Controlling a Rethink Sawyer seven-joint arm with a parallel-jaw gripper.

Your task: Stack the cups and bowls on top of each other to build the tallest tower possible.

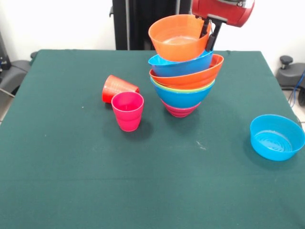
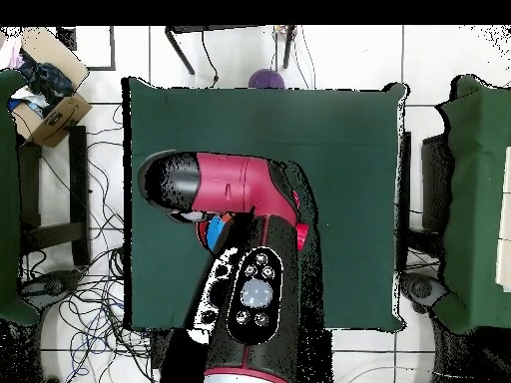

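No brand, label or writing can be read on anything. In the front view the gripper (image 1: 208, 34) comes down at the far right rim of the top orange bowl (image 1: 178, 38), its dark fingers closed on that rim. This bowl sits tilted on the tower (image 1: 183, 81) near the middle of the green table (image 1: 71, 181): blue, orange, lime, blue, then magenta at the base. Just left of it stands the pink cup (image 1: 127, 110), with the red-orange cup (image 1: 117, 88) lying on its side just behind, touching it. A light blue bowl (image 1: 277, 137) sits well apart at the right. From overhead the arm (image 2: 240, 199) hides nearly all of this; a purple bowl (image 2: 265, 79) shows beyond the far table edge, and a cardboard box (image 2: 45, 90) at the left.
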